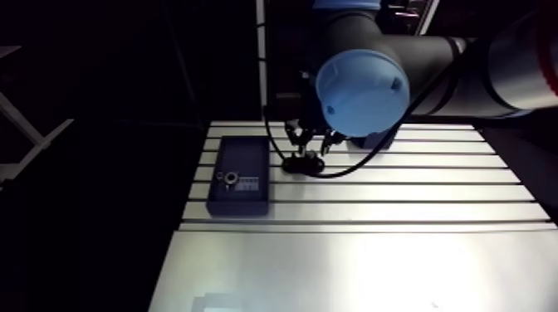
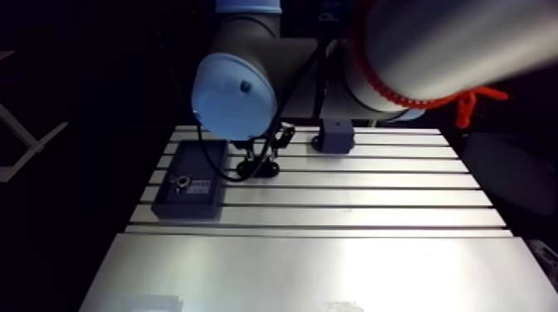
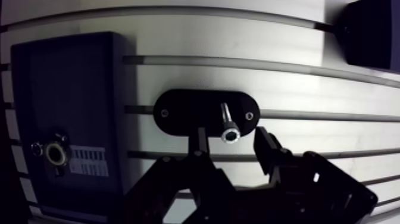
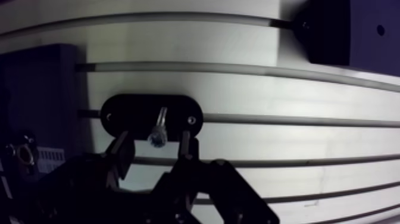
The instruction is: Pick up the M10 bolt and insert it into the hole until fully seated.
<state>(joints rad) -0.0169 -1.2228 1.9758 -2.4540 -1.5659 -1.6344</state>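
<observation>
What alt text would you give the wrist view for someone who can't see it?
The open pincer straddles a silver bolt standing in a black oval holder, fingers apart either side of its head without touching. Beside the holder on the slotted table lies a dark open tray with a metal ring-shaped part in it.

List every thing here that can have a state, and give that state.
M10 bolt: stands head up in the black holder, not gripped.
Gripper: open, one finger on each side of the bolt's head, with gaps showing.
Hole in the dark block: empty, bolt not inserted.
</observation>
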